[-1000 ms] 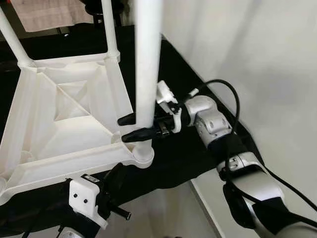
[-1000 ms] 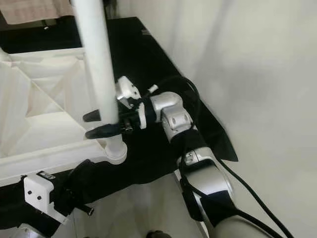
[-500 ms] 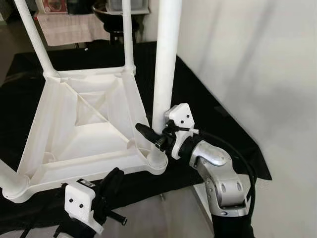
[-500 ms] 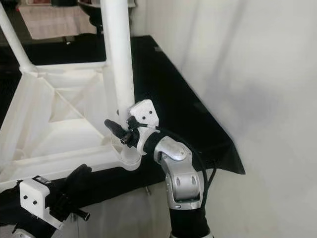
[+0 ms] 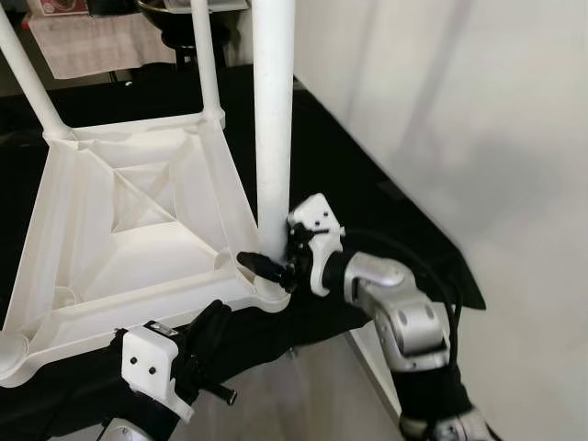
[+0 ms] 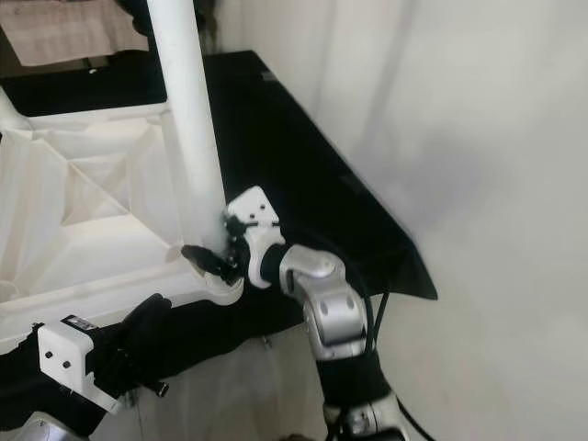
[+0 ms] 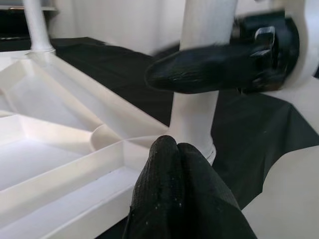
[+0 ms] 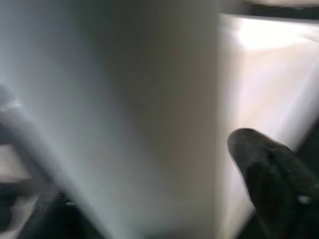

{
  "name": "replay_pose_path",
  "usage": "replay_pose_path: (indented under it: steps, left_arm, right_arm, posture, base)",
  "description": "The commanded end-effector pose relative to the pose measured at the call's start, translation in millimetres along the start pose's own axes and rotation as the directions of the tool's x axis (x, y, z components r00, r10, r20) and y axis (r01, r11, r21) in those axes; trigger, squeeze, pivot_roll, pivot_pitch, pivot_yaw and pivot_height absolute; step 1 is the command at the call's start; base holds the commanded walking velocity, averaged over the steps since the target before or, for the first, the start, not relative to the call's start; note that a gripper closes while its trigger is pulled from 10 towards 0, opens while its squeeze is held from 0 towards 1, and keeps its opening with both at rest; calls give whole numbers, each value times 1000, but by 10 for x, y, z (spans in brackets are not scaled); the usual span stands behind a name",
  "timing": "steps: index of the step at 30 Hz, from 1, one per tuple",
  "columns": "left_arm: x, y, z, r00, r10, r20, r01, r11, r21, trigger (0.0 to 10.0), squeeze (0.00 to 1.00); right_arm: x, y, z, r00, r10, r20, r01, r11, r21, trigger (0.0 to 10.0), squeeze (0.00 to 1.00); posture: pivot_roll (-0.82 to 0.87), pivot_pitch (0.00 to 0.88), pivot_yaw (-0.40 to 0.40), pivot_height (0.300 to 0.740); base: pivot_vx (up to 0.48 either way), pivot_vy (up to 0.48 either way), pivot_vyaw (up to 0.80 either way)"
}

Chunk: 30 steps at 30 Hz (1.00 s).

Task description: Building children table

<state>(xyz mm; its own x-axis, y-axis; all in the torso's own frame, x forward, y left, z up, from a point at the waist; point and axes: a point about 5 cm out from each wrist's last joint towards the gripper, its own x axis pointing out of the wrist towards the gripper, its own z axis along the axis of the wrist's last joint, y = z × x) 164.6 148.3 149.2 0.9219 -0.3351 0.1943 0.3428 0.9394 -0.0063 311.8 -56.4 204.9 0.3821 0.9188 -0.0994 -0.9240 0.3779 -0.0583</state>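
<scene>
Fingers of the right gripper point(image 5: 271, 266) stood open around the table leg point(image 5: 273, 119); left gripper point(image 7: 174, 194) rested closed, empty.

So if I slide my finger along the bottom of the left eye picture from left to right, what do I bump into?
The left gripper with its white camera box → the corner socket of the upside-down white table → the right gripper around the table leg → the silver right arm.

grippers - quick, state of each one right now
left gripper: shut, holding nothing, by the upturned table top.
right gripper: open around the table leg, low down by its socket.
</scene>
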Motion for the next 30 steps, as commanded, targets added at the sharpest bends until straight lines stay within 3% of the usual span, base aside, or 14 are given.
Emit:
replay_pose_path:
  steps: [1,2,3,5,9,16,17,22,27,30]
  left_arm:
    - [-21,-6,-53,1000,3,-29,-3,1000,-8,10000,0]
    - [-16,-11,-53,1000,3,-28,-3,1000,-9,10000,0]
    - [-16,-11,-53,1000,3,-28,-3,1000,-9,10000,0]
    - [-14,-21,-49,1000,5,-25,-5,1000,-10,10000,0]
    - [-17,-35,-44,1000,5,-24,-6,1000,-13,10000,0]
    - [-19,-42,-42,1000,6,-23,-6,1000,-14,10000,0]
    - [-21,-50,-40,1000,6,-22,-7,1000,-15,10000,0]
    - [-35,-64,-32,1000,10,-22,-10,1000,-18,10000,0]
    - [-35,-68,-25,1000,4,-22,-5,1000,-21,10000,0]
    - [-36,-69,-19,1000,2,-22,-2,1000,-23,10000,0]
  right_arm:
    - [3,15,-2,986,161,38,-160,987,-21,10000,1000]
    - [-5,-8,-35,973,231,10,-230,971,-71,10000,1000]
    - [-5,-8,-35,973,231,10,-230,971,-71,10000,1000]
    - [38,-64,-87,947,318,-37,-320,942,-101,10000,0]
    - [113,-139,-101,902,418,-111,-428,898,-98,10000,0]
    - [174,-167,-101,893,434,-120,-445,891,-87,10000,0]
    - [210,-173,-102,883,454,-119,-463,883,-73,0,0]
    - [152,-262,-121,861,497,-107,-503,864,-36,0,0]
    - [70,-327,-97,877,475,-69,-478,877,-48,0,0]
    - [-39,-372,-44,910,414,14,-413,909,-64,0,0]
  posture:
    - [-44,137,-82,740]
    - [-36,139,-81,740]
    - [-36,139,-81,740]
    - [-32,140,-82,740]
    - [-35,142,-88,740]
    - [-40,144,-93,740]
    - [-38,148,-97,740]
    - [-42,155,-96,740]
    - [-52,163,-97,740]
    - [-50,172,-93,740]
  base:
    - [0,0,0]
    - [0,0,0]
    - [0,0,0]
    - [0,0,0]
    - [0,0,0]
    - [0,0,0]
    - [0,0,0]
    - [0,0,0]
    - [0,0,0]
    - [0,0,0]
